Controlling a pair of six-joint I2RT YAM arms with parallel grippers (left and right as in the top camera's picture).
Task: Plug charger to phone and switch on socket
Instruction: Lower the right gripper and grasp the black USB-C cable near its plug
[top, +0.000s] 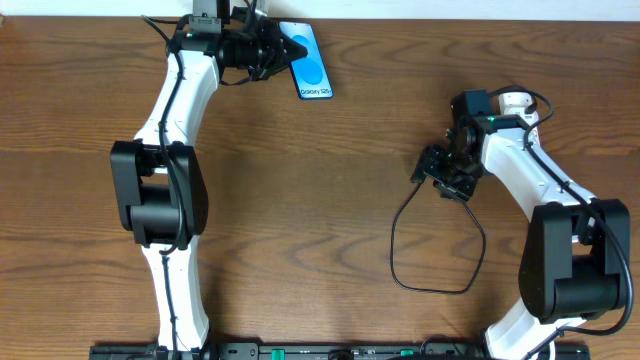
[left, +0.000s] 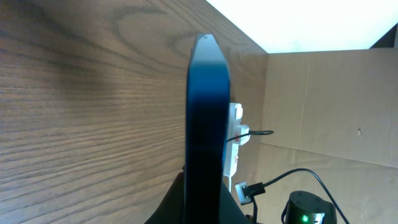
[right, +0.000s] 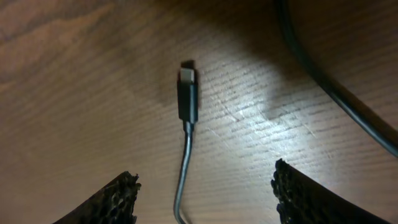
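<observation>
Phone (top: 312, 65), bright blue, lettered "Galaxy S25+"

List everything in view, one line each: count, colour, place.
phone: one, blue screen with dark edges, far side of the table, held in the left gripper
charger: one, thin black cable, looped on the table by the right arm
connector tip: one, black, lying on the wood below the right gripper
socket: one, white with red marks, beyond the phone in the left wrist view
table: one, brown wood
cardboard wall: one, tan, beside the table
left gripper: one, black, shut on the phone
right gripper: one, black, open
left arm, right arm: two, white and black
</observation>
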